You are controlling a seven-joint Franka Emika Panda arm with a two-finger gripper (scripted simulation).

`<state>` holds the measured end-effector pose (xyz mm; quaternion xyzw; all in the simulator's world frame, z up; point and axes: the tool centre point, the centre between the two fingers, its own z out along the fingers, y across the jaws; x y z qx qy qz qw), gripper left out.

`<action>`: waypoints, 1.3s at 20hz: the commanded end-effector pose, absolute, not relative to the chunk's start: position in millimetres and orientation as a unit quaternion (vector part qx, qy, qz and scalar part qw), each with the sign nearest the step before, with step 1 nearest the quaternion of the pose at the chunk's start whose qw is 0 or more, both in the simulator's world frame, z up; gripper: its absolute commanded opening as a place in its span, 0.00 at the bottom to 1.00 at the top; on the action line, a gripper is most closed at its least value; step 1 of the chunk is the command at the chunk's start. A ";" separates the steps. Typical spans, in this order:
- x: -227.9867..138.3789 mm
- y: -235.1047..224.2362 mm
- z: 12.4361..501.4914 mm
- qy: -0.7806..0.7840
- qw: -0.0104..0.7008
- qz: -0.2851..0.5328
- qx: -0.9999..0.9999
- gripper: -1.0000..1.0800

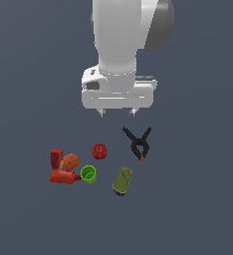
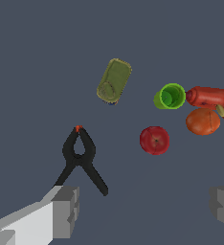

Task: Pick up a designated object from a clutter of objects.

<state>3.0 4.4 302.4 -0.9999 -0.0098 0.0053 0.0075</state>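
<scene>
The green cup (image 1: 88,174) lies tipped on its side on the dark tabletop (image 1: 198,199), its mouth open to the wrist view, and nothing shows inside it. The olive-green can (image 1: 122,180) lies on its side too, apart from the cup, one flat end showing in the wrist view.

The red apple (image 1: 99,151) sits alone in the middle of the spread, dimple up, touching nothing. The cup is near it, on the side away from the arm; the black spring clamp (image 1: 138,142) lies to the exterior view's right of it with bare tabletop between. To the exterior view's left, the orange ball (image 1: 70,161) is packed tight against the red box (image 1: 56,157) and the red bottle-like item (image 1: 62,176), whose neck points at the cup.

The claw (image 1: 117,112) hangs above the tabletop with its fingers (image 2: 66,210) spread wide and nothing between them. It sits over bare surface, offset from the apple toward the clamp. Open tabletop surrounds the whole cluster, and no edge is in view.
</scene>
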 end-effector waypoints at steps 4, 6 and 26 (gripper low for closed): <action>10.1 -10.2 266.8 -0.017 0.008 0.004 -1.000 0.96; 12.5 -17.4 249.5 -0.020 0.008 0.004 -1.000 0.96; 2.0 -82.2 100.6 -0.051 0.000 0.000 -0.999 0.96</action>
